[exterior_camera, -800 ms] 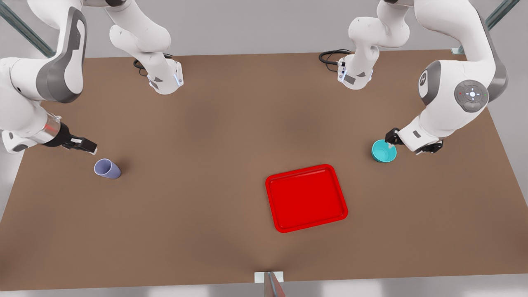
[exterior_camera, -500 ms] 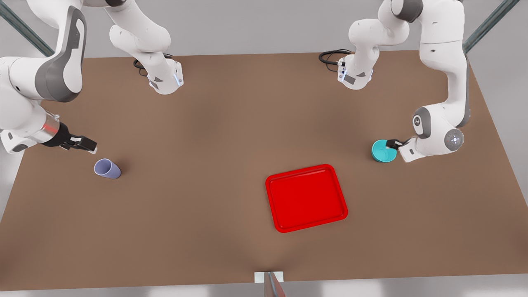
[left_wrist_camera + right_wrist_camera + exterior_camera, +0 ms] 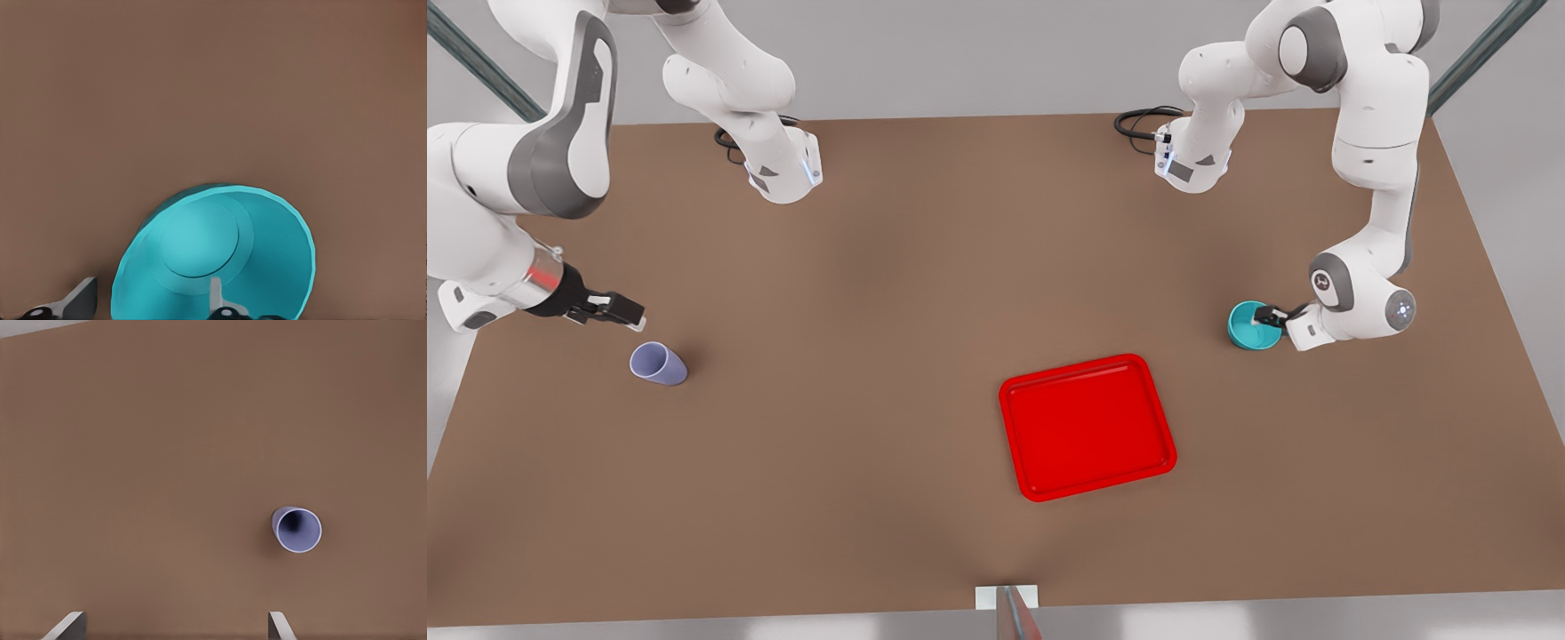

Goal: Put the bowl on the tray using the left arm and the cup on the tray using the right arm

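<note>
The teal bowl [image 3: 1252, 327] sits on the table at the front view's right; the left wrist view shows it close up [image 3: 220, 260]. My left gripper [image 3: 1268, 316] is at its rim and open [image 3: 150, 297], one finger inside the bowl and the other outside the wall. At the front view's left stands the lavender cup [image 3: 657, 364], which the right wrist view sees from above [image 3: 297, 529]. My right gripper [image 3: 628, 314] hovers open just beside and above the cup, apart from it. The red tray [image 3: 1087, 426] lies bare at the table's middle front.
Both arm bases [image 3: 783, 169] [image 3: 1193, 160] stand at the far edge of the brown table [image 3: 925, 293], with black cables beside them. A small white bracket [image 3: 1007, 597] marks the near edge. Open tabletop lies between the tray and each object.
The left arm's upper links have swung inward while its gripper stayed at the bowl's rim and sank lower. The right gripper has edged slightly toward the cup.
</note>
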### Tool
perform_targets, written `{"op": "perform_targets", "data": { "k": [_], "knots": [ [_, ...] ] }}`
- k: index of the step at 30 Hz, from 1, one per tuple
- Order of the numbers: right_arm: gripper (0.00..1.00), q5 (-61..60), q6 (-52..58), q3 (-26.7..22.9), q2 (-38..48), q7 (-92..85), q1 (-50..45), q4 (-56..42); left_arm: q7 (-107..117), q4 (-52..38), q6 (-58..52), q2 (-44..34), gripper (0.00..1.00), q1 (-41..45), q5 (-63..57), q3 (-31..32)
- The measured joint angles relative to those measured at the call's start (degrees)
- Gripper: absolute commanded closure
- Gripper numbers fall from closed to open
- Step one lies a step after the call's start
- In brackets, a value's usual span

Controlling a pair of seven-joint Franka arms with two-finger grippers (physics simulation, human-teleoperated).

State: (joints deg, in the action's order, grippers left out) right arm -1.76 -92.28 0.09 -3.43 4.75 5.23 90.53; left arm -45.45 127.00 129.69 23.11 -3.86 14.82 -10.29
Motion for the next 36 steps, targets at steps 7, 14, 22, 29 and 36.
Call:
{"op": "perform_targets", "data": {
  "k": [7, 14, 22, 29, 36],
  "knots": [
    [0.0, 0.0, 0.0, 0.0, 0.0, 0.0, 0.08, 0.0, 0.69, -0.26, 0.04, 0.31, 0.79, 0.0, 1.99, 0.26],
    [0.0, 0.0, 0.0, 0.0, 0.0, 0.0, 0.42, 0.0, 3.42, -2.39, -2.86, 0.53, 0.79, 0.0, 3.82, 0.53],
    [0.0, 0.0, 0.0, 0.0, -0.08, 0.0, 0.42, 0.0, 42.14, -25.46, -13.26, 3.11, 0.79, 19.84, 1.0, 0.21],
    [0.0, 0.0, 0.0, 0.0, 0.0, 0.0, 0.2, 0.0, 59.9, -41.41, -17.06, 17.19, 0.79, 27.17, -2.26, 0.46],
    [0.0, 0.0, 0.0, 0.0, 0.0, 0.0, 0.31, 0.0, 58.94, -40.86, -14.14, 18.14, 0.0, 27.33, 4.91, 0.61]
  ]
}}
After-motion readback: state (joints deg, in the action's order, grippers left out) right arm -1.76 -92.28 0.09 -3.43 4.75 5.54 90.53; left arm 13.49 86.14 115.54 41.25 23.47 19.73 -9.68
